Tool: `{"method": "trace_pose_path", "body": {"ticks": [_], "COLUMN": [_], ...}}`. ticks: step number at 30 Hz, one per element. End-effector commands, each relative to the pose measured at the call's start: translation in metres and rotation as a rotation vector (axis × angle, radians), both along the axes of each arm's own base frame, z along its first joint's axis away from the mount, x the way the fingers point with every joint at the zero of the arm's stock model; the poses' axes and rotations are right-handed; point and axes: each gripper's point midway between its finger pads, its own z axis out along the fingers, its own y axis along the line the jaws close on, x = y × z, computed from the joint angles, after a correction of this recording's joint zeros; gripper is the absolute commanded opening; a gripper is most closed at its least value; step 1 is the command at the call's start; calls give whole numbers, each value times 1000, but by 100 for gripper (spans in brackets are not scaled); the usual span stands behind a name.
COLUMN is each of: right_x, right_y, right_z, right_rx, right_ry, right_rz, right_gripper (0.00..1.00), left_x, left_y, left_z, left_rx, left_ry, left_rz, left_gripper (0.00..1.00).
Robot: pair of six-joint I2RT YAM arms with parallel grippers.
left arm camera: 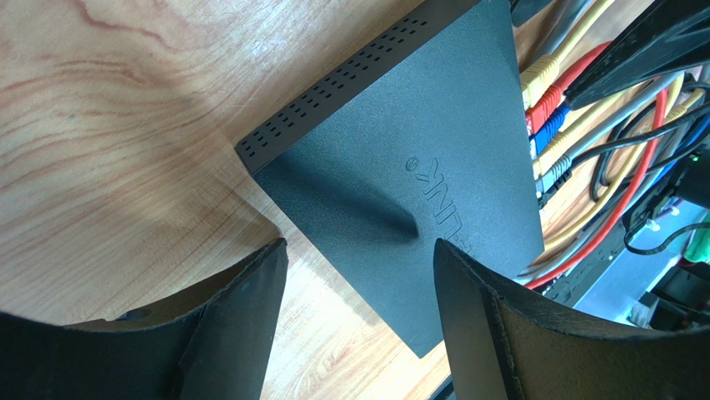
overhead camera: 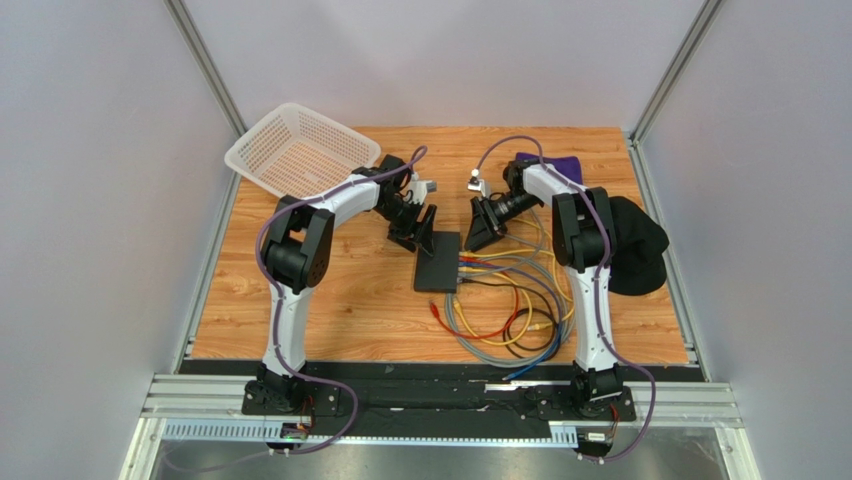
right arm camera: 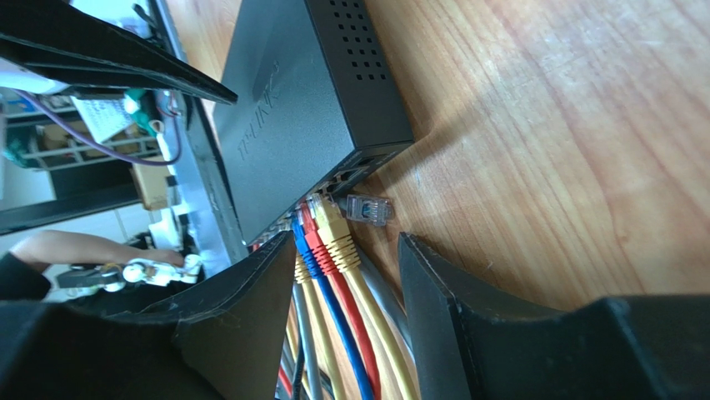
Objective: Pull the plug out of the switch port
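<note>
Plugs [right arm camera: 325,233] in switch [right arm camera: 283,100]; clear plug [right arm camera: 369,208] just outside.

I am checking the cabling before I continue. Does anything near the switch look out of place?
Yes. One clear plug lies loose on the table beside the switch, just outside its sockets, while the coloured plugs next to it are seated. It looks already pulled out.

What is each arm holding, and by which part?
Nothing held. The right gripper has jaws open over the cables; the clear plug lies loose on the table beside the switch. The left gripper has jaws open over the switch.
</note>
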Motion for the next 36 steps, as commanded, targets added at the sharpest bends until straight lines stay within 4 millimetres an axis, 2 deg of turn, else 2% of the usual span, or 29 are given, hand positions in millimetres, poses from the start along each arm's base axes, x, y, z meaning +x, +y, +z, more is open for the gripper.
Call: {"method": "trace_pose_path", "body": {"ticks": [1, 9, 16, 36], "right_x": [-2, -4, -5, -10], "right_y": [5, 12, 17, 24], "right_z": [9, 1, -3, -14], "right_rx": [49, 78, 78, 27], "right_ry": [56, 116, 122, 114], "right_rz": [-8, -10, 1, 38], "right_gripper": [55, 54, 49, 48], "left_x": [-7, -8, -10, -11], "left_y": [7, 8, 9, 7], "left_z": [-28, -29, -28, -30], "left_rx": [65, 68, 71, 74], "left_ry": [46, 45, 39, 39], "left_rz": [-3, -4, -10, -15], "left_gripper": [75, 75, 75, 75]}}
